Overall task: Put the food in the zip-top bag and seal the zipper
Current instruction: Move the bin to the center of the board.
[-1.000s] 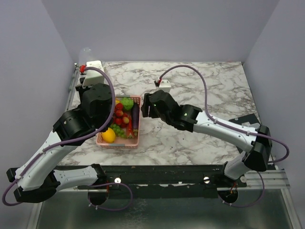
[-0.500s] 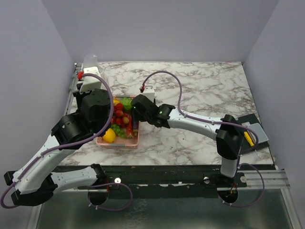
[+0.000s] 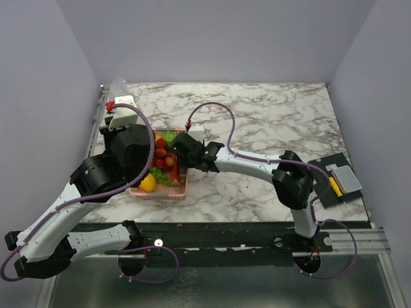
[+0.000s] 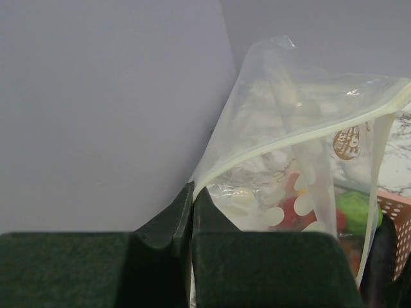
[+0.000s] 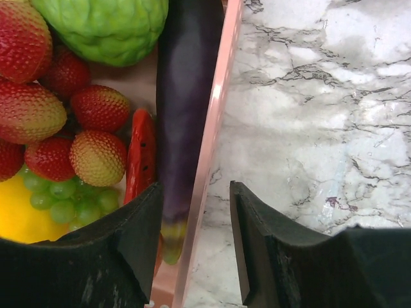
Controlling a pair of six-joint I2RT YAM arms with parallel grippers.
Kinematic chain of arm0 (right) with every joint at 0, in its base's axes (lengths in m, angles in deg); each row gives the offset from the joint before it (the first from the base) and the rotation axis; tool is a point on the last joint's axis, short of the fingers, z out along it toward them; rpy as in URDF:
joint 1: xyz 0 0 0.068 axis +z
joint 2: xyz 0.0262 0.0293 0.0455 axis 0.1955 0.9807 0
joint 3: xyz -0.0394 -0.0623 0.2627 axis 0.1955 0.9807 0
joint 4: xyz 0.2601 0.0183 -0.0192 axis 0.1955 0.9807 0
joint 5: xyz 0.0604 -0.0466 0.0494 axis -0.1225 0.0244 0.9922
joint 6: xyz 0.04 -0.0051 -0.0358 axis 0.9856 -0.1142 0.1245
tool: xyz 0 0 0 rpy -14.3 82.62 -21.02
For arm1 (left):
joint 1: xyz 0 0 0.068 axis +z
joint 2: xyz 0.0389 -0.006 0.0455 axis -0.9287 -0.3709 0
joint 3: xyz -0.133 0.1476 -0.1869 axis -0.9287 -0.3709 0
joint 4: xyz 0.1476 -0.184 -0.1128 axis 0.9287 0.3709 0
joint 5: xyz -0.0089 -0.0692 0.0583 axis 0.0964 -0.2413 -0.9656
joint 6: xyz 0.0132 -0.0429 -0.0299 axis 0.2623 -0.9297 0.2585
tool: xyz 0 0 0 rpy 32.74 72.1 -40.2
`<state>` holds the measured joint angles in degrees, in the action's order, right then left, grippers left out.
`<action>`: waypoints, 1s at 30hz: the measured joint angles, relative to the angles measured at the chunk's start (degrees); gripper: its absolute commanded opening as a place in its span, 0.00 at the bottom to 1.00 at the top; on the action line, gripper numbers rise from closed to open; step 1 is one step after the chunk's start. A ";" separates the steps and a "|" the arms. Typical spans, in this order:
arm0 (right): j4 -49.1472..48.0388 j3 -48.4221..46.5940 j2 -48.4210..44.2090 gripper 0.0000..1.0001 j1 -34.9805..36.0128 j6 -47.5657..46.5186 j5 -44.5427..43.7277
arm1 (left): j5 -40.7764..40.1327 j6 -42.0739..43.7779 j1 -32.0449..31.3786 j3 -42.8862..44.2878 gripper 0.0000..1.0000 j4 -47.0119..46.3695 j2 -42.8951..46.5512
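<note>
R: Pink basket (image 3: pixel 160 191) sits nearest the arm bases, left of centre on the marble table (image 3: pixel 270 122). The food is heaped inside: lemon (image 5: pixel 19 221), grapes (image 5: pixel 58 192), strawberries (image 5: pixel 96 106), a green fruit (image 5: pixel 103 25), and an eggplant (image 5: pixel 183 96) lying along the right wall.

K: And the right gripper (image 5: pixel 196 192)?

R: It is over the basket's right side, jaws spread partway, nothing held. In the wrist view the eggplant's near end and the pink wall both lie in the gap.

K: Closing there would likely pinch plastic along with eggplant. My judgement: shift toward the strawberries so both fingers land inside the wall. Take the eggplant across its middle, not the tapering tip, and close gently, since smooth skin may slip.

R: Noted. Farther back, the left gripper (image 4: pixel 192 202) is pressed together on a corner of the clear bag (image 4: pixel 289 96), held up at the table's back-left corner. The zipper (image 4: pixel 302 135) runs across the mouth. The mouth appears to gape, but I cannot tell how wide.

K: Bag empty?

R: It looks so. The colours showing through it seem to belong to the basket beyond. Nothing is bagged, and the zipper is unsealed.

K: Carry high and drop through the mouth, clear of the strip.
</note>
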<state>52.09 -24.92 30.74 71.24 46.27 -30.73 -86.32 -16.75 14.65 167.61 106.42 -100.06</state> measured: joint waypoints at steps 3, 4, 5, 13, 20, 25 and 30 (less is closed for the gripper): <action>0.09 -0.37 0.96 0.43 -0.11 0.42 0.37 | 0.11 -0.83 0.00 -0.15 0.00 0.96 0.17; 0.11 -0.61 1.33 0.40 -0.22 0.48 0.46 | 0.15 -1.01 0.00 -0.24 0.00 1.22 0.17; 0.09 -0.87 1.68 0.36 -0.37 0.59 0.59 | 0.20 -1.38 0.00 -0.42 0.00 1.53 0.15; 0.31 -1.01 2.56 0.04 -1.07 1.20 1.31 | 1.07 -2.82 0.00 -0.96 0.00 3.19 0.17; -1.05 3.43 -0.44 0.01 -2.95 1.75 1.81 | 2.05 -4.48 0.00 -1.27 0.00 4.87 -0.22; -0.96 8.76 -4.70 0.01 -4.76 0.33 1.75 | 3.15 -5.75 0.00 -1.27 0.00 5.62 -1.44; -1.18 15.39 -10.47 0.01 -7.28 -3.04 2.12 | 4.46 -6.78 0.00 -1.27 0.00 6.03 -2.34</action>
<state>50.91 -9.53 20.27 63.96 43.23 -28.61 -81.86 -23.53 14.65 166.34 112.45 -102.40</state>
